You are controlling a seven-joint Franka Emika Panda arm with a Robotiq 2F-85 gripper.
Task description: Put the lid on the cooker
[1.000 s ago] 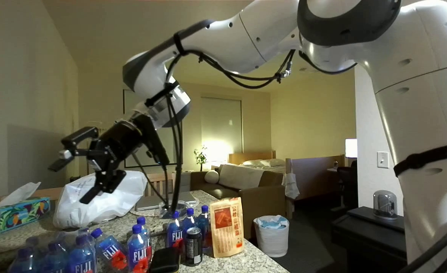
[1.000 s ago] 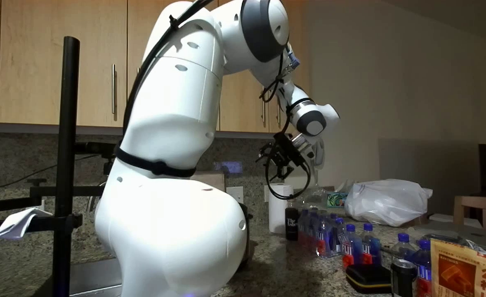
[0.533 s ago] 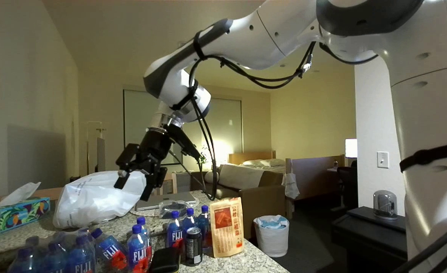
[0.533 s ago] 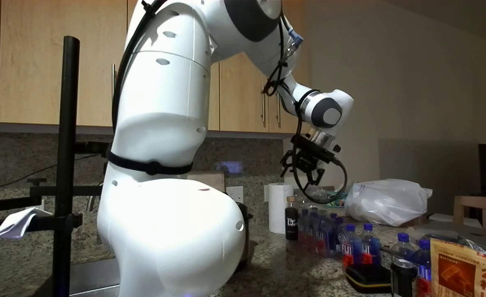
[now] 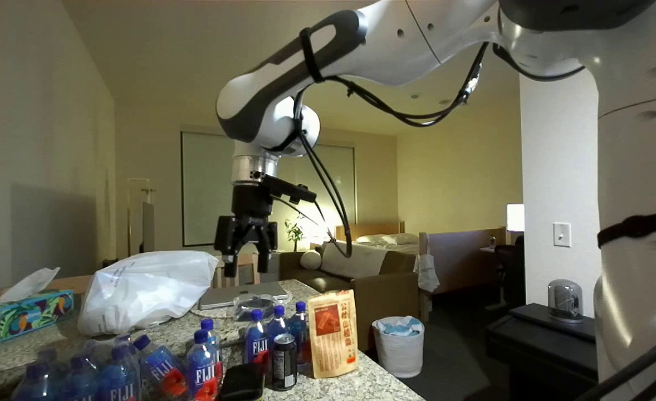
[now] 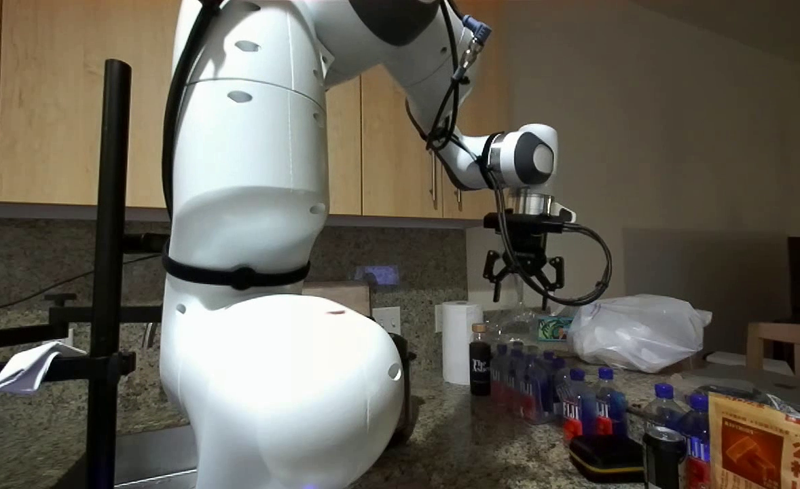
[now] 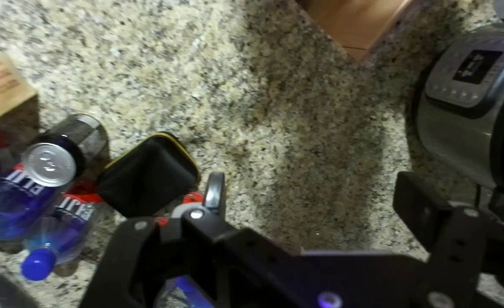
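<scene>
The cooker (image 7: 457,128) is at the right edge of the wrist view, a silver-grey body with a control panel and small display, partly cut off. In an exterior view a dark part that looks like the cooker (image 6: 407,390) shows behind the robot's base, mostly hidden. Its dark upper part is cut off in the wrist view; I cannot tell whether a lid is on it. The lid does not show clearly in any view. My gripper (image 7: 314,192) is open and empty, pointing down high above the counter, and shows in both exterior views (image 5: 246,264) (image 6: 521,297).
Several water bottles (image 5: 202,362), a black can (image 5: 284,362), a black case (image 7: 149,175) and a paper pouch (image 5: 333,334) stand on the counter (image 7: 235,85). A white plastic bag (image 5: 150,289), tissue box (image 5: 35,314), paper towel roll (image 6: 461,343) and dark bottle (image 6: 479,360) are farther back.
The arm has swung the gripper across, away from the wall cabinets, and turned it from tilted to pointing straight down. It stays open. The objects on the counter have not moved.
</scene>
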